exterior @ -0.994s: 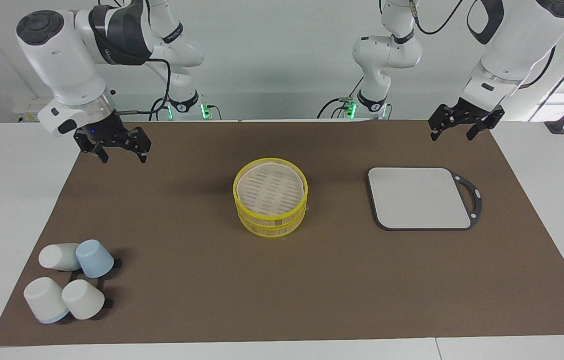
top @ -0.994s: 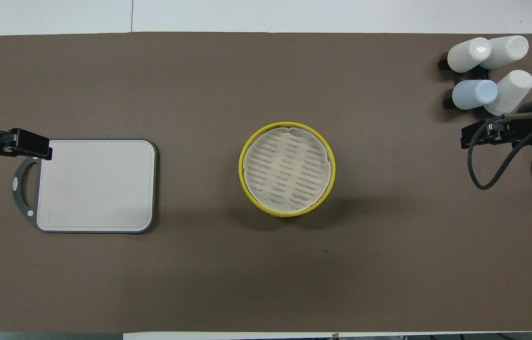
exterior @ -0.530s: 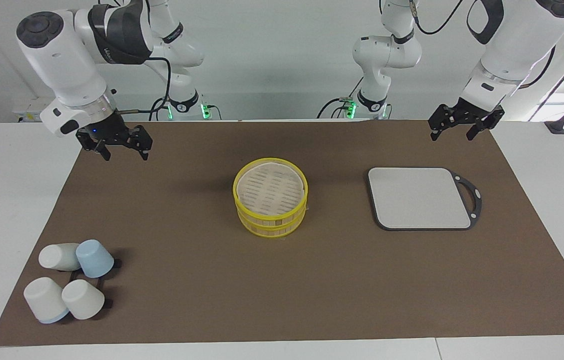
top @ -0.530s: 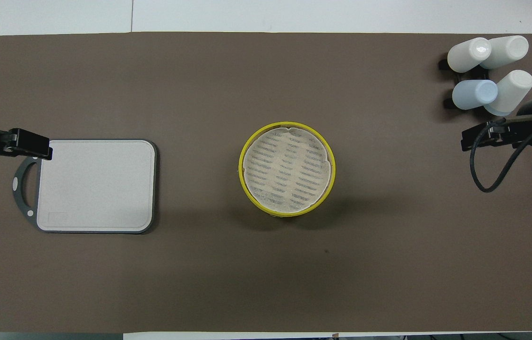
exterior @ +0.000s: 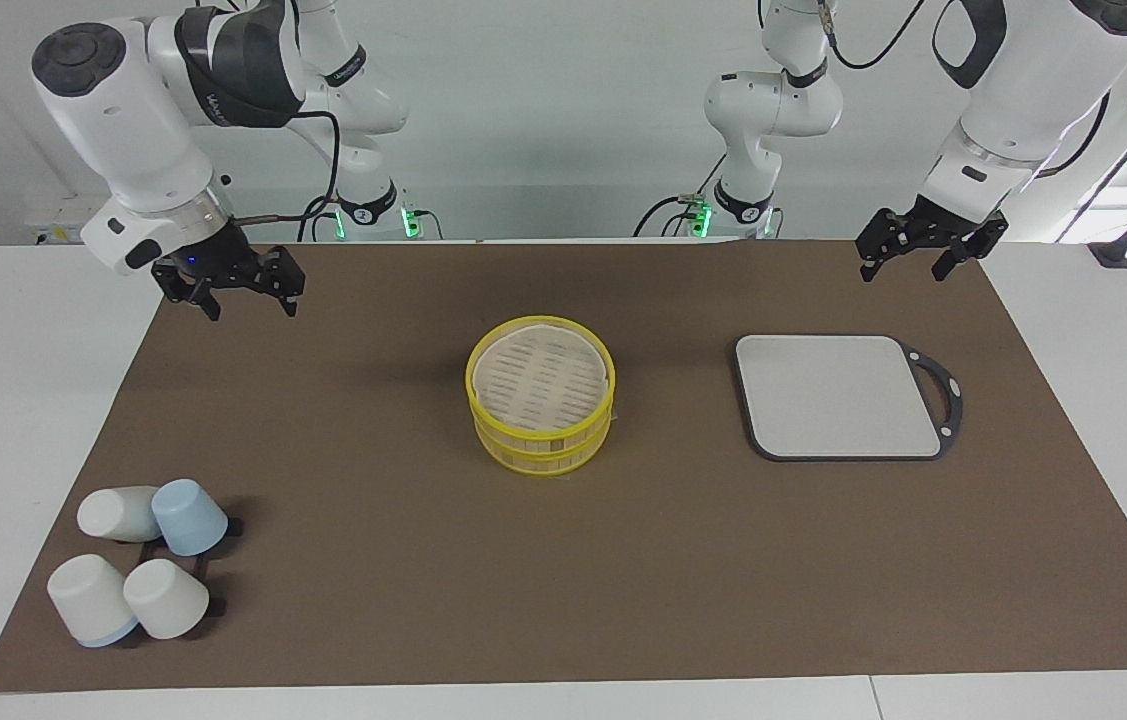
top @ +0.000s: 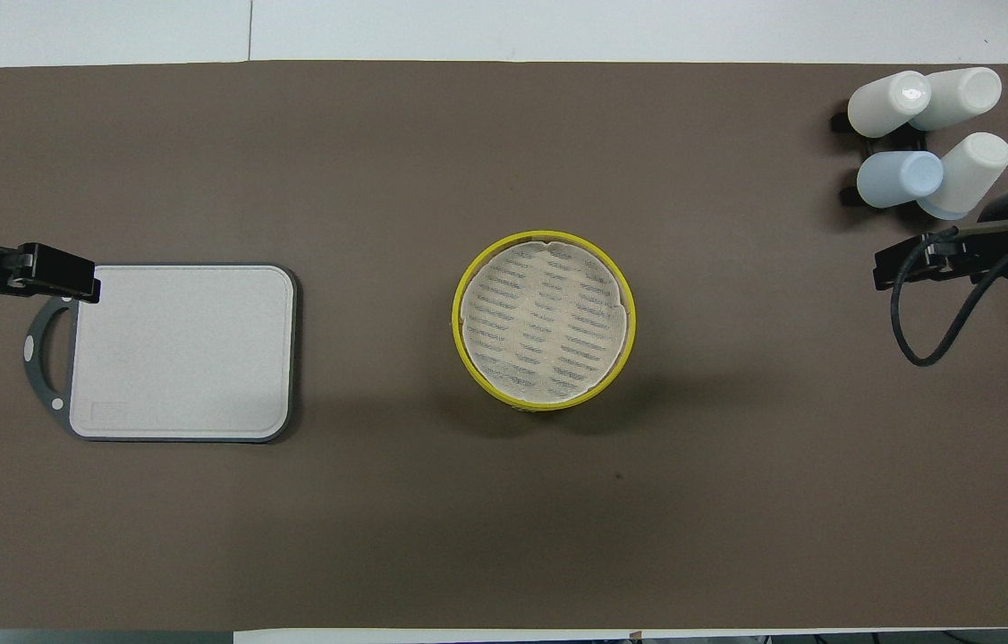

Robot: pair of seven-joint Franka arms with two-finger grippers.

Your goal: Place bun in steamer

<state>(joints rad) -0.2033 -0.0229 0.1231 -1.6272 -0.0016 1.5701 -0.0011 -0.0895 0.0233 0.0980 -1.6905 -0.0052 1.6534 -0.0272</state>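
Note:
The steamer [exterior: 541, 405] is a round two-tier basket with yellow rims and a pale slatted top, standing mid-table; it also shows in the overhead view [top: 544, 319]. No bun shows in either view. My right gripper [exterior: 251, 312] is open and empty, up in the air over the mat's edge at the right arm's end; it also shows in the overhead view [top: 895, 266]. My left gripper [exterior: 901, 274] is open and empty, raised over the mat's corner at the left arm's end, just above the grey board's handle in the overhead view [top: 65, 275].
A grey rectangular board [exterior: 838, 395] with a black handle lies toward the left arm's end. Several upturned white and pale-blue cups [exterior: 138, 560] sit on a black rack at the right arm's end, farther from the robots. Brown mat [exterior: 373, 560] covers the table.
My right gripper has stayed almost where it was. The left arm, the steamer, the board and the cups have not moved.

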